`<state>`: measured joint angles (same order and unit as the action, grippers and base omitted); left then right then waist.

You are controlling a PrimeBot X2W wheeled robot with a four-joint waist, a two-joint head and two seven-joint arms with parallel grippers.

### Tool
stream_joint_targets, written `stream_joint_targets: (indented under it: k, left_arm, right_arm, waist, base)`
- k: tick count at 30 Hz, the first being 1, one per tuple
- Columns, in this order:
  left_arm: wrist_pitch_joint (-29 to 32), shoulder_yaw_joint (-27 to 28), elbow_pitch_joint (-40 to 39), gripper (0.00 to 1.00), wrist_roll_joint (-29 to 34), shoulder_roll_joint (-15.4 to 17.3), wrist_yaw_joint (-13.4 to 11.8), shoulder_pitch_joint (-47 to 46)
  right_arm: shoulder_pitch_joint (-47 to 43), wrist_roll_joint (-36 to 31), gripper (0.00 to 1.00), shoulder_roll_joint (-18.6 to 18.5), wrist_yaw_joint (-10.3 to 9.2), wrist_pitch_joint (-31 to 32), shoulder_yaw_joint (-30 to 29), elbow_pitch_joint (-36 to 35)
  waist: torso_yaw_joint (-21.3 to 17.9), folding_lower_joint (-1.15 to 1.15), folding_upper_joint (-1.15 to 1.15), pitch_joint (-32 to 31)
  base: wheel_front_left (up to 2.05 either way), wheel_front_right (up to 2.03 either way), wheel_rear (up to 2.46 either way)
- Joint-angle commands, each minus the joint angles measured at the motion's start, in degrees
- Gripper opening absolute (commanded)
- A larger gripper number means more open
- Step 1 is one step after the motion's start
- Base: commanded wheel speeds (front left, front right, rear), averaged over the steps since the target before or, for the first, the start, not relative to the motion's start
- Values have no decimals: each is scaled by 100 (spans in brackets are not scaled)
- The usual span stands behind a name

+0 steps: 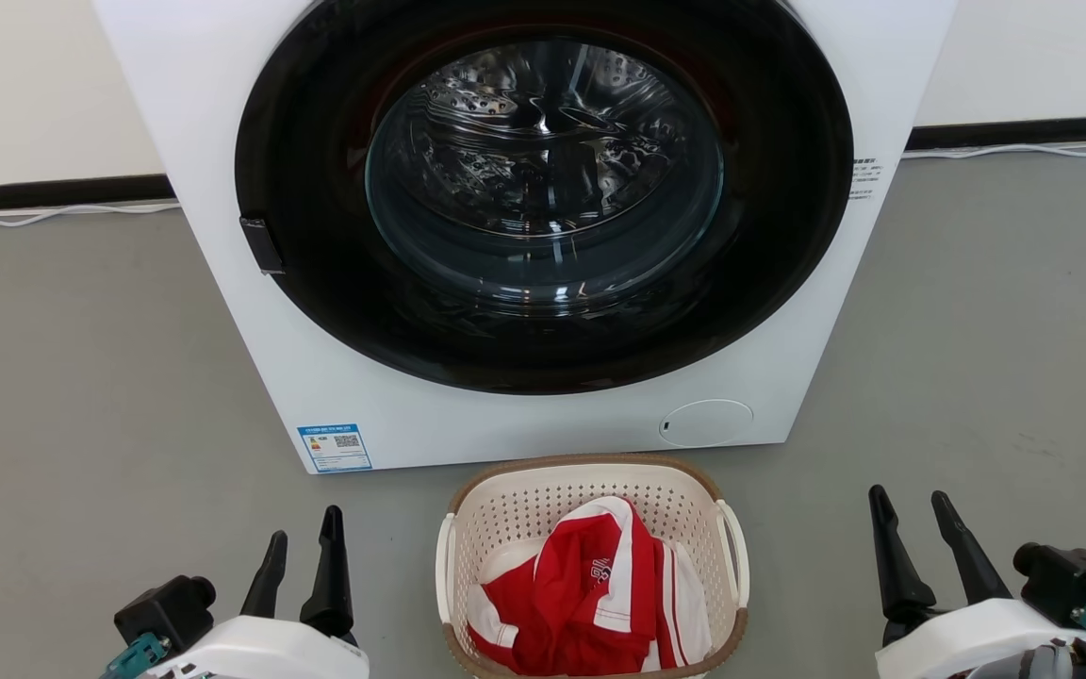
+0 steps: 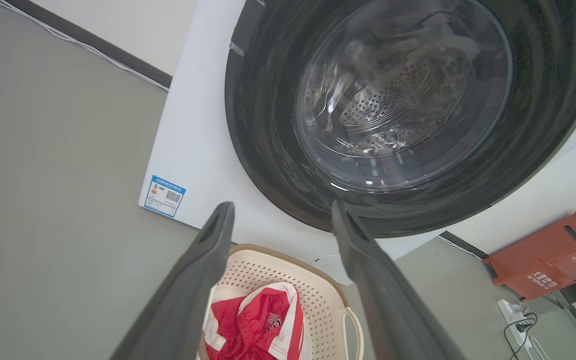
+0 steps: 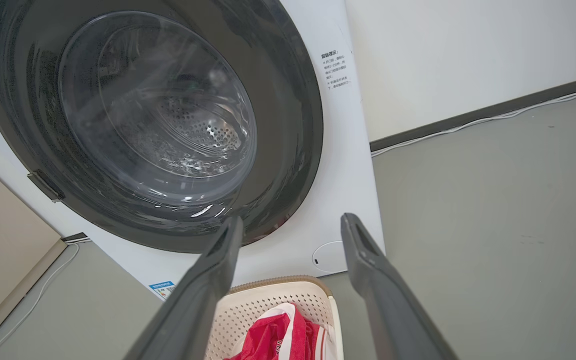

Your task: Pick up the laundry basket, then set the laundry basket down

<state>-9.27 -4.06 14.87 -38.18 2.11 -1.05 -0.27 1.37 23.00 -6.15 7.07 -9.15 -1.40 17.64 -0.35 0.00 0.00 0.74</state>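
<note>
Head view: the laundry basket (image 1: 522,514) stands on the grey floor (image 1: 62,377), just in front of the white washing machine (image 1: 222,113), whose round dark door is closed. A red and white garment (image 1: 590,585) lies crumpled inside the basket. My left gripper (image 1: 304,524) sits at the lower left with its fingers apart, clear of the basket. My right gripper (image 1: 908,494) sits at the lower right, fingers likewise apart and holding nothing. The basket lies between the two, touched by neither.

Left wrist view: my left gripper (image 2: 282,205) shows two dark fingers spread wide with nothing between them. The basket (image 2: 318,300) appears below and between them, garment (image 2: 253,325) inside, against the foot of the machine. An orange-red crate (image 2: 548,255) stands by the wall at the right.

Right wrist view: my right gripper (image 3: 293,218) has its fingers spread, empty. The basket (image 3: 268,300) sits low in the frame, at the machine's base.
</note>
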Motion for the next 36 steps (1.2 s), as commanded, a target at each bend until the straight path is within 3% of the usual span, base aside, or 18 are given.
stream_joint_targets:
  k: [1,28,36]
  left_arm:
    - [-102,87,-176,100,212,52,-44,-203]
    - [-563,-93,-226,100,1866,76,-295,-237]
    - [-573,-94,-210,100,1893,76,-303,-217]
  right_arm:
    - [236,-232,100,-37,32,-121,97,-89]
    - [303,-2059,100,-95,42,-575,131,144]
    - [311,-2098,100,-81,42,-585,63,162]
  waist:
    - [0,0,0,5]
    - [-3,0,0,41]
    - [-6,0,0,29]
  base:
    - [0,0,0]
    - [0,0,0]
    - [0,0,0]
